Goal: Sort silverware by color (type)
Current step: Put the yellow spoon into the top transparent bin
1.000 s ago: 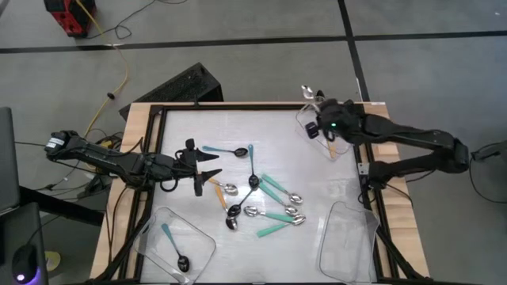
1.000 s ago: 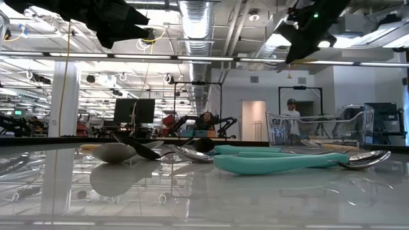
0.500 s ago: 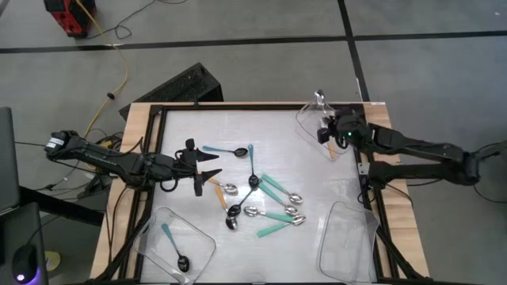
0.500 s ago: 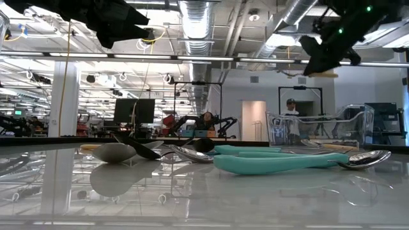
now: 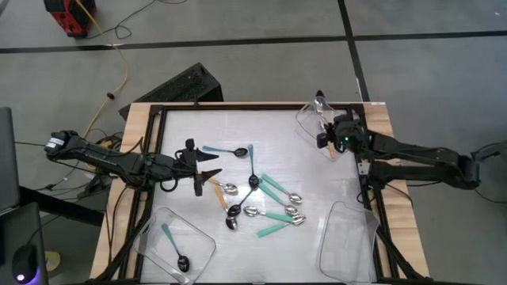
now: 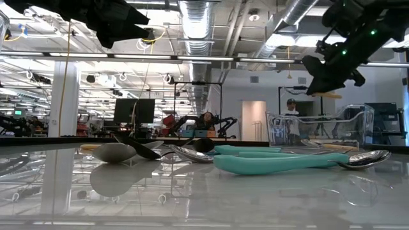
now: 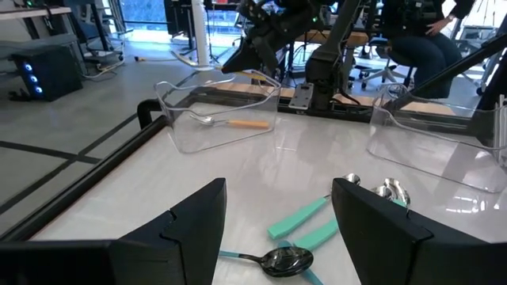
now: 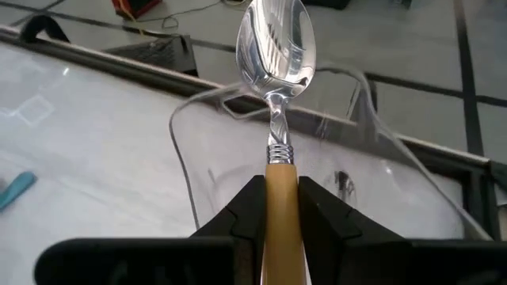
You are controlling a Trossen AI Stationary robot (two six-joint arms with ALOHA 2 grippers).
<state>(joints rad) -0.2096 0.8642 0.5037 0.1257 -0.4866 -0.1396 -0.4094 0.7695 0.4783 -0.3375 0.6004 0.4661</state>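
One orange-handled spoon point(image 8: 273, 95), unmarked.

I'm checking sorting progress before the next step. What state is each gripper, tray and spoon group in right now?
right gripper: shut on orange-handled spoon, over far-right tray
left gripper: open, empty, hovering
far-right tray: one orange-handled spoon inside
near-left tray: one blue-handled spoon inside
near-right tray: no spoons visible
spoon pile: unsorted, mid-table
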